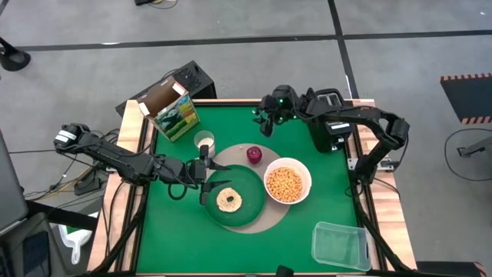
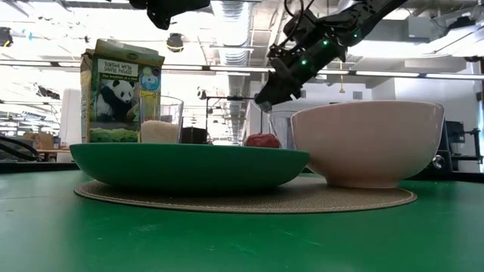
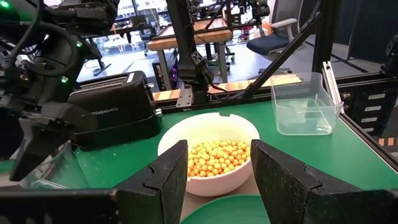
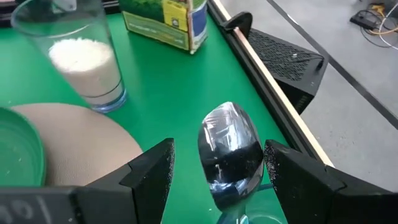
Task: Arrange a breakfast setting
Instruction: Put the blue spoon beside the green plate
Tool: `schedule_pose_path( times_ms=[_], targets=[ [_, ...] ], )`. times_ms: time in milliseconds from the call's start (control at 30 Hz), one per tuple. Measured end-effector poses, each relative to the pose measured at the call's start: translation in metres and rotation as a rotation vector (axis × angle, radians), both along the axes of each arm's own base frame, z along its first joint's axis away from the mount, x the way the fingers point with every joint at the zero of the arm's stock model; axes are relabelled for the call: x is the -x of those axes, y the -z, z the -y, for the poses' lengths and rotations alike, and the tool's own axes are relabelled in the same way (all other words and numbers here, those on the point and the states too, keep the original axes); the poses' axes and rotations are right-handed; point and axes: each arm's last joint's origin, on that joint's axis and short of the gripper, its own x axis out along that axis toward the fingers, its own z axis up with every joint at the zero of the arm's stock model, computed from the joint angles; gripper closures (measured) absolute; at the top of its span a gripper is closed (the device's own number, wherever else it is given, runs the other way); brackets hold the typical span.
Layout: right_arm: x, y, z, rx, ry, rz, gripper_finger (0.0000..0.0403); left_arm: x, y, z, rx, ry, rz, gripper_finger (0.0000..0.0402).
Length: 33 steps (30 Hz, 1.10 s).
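A round tan mat (image 1: 270, 225) lies mid-table. On it rest a dark green plate (image 1: 250, 213) with round toast (image 1: 229, 201), a white bowl (image 1: 307, 177) of yellow cereal, and a red fruit (image 1: 254, 155). A small glass of white grains stands at the mat's far left edge. My left gripper (image 1: 206, 178) is open, level over the plate's left rim, and points toward the bowl (image 3: 211, 155). My right gripper (image 4: 217, 165) is open near the far edge. Its fingers stand on either side of a silver spoon's bowl (image 4: 230, 146), which sticks up from a clear glass (image 2: 280, 128).
A green-and-yellow cereal box (image 1: 173, 111) stands open at the far left. A black toaster (image 3: 112, 112) sits at the far right under my right arm. A clear plastic container (image 1: 340, 245) stands at the near right corner. Bare green table lies along the near edge.
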Motion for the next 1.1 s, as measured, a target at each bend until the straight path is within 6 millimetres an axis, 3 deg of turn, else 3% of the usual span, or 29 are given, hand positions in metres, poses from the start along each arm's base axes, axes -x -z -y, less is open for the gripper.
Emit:
schedule_pose_path(
  times_ms=[400,833,1100],
  targets=[
    [-0.0037,0.0011,-0.0085,0.106,0.022,-0.065,0.0141,0.0,0.0,0.0,0.0,0.0,0.0,0.0239],
    [-0.0034,0.0021,-0.0098,0.147,0.043,-0.101,0.0295,0.0,0.0,0.0,0.0,0.0,0.0,0.0239],
    [-0.0031,0.0016,-0.0097,0.168,0.054,-0.112,0.034,0.0,-0.0001,0.0,0.0,0.0,0.0,0.0239]
  ],
)
